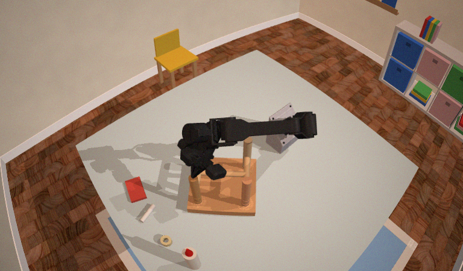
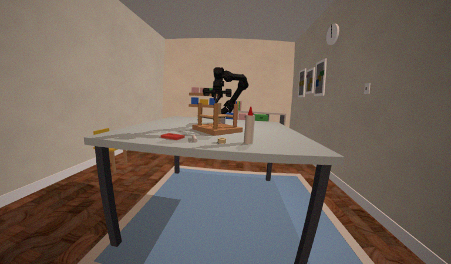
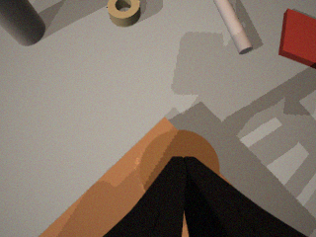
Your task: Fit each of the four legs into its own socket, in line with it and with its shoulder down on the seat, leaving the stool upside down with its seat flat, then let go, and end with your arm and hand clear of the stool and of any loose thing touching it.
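Note:
The wooden stool stands upside down on the table with its seat flat. Three legs show upright in their sockets: front left, front right and back right. My arm hides the back left corner. Thin rungs join the legs. My gripper is shut and empty, pointing down right above the top of the front left leg. In the wrist view the closed fingers meet over that leg's round top; I cannot tell if they touch it. The gripper also shows in the exterior view.
On the table left of the stool lie a red block, a white cylinder and a tape ring. A glue bottle stands near the front edge. My grey base mount is behind the stool.

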You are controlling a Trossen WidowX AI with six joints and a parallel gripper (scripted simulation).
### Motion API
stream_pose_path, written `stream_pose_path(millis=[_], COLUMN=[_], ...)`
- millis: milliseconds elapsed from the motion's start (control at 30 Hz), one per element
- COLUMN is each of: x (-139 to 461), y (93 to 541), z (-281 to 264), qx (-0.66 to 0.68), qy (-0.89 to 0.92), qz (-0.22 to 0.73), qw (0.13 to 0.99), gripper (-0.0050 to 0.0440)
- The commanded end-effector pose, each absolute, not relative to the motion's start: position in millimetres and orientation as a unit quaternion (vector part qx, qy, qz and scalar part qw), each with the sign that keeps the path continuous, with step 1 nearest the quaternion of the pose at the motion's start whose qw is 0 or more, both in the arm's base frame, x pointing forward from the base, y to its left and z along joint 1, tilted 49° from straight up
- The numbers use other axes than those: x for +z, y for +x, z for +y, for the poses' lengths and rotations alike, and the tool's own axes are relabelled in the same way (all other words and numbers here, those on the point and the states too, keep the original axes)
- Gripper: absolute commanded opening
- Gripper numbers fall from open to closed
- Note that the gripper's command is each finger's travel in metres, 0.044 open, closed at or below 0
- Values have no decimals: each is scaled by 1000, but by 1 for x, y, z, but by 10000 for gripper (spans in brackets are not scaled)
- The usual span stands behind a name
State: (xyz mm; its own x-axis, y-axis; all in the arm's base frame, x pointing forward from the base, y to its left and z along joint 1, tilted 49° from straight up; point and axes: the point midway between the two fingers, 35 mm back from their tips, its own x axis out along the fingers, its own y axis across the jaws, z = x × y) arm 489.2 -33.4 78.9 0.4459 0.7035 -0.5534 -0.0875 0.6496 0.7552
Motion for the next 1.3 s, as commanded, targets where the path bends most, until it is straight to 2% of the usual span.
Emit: stream_pose_path(millis=[0, 1267], x=[66, 63], y=[487, 486], z=[-18, -14], qx=[256, 256], qy=[330, 330], qz=[479, 479], qw=[772, 772], gripper=[0, 0])
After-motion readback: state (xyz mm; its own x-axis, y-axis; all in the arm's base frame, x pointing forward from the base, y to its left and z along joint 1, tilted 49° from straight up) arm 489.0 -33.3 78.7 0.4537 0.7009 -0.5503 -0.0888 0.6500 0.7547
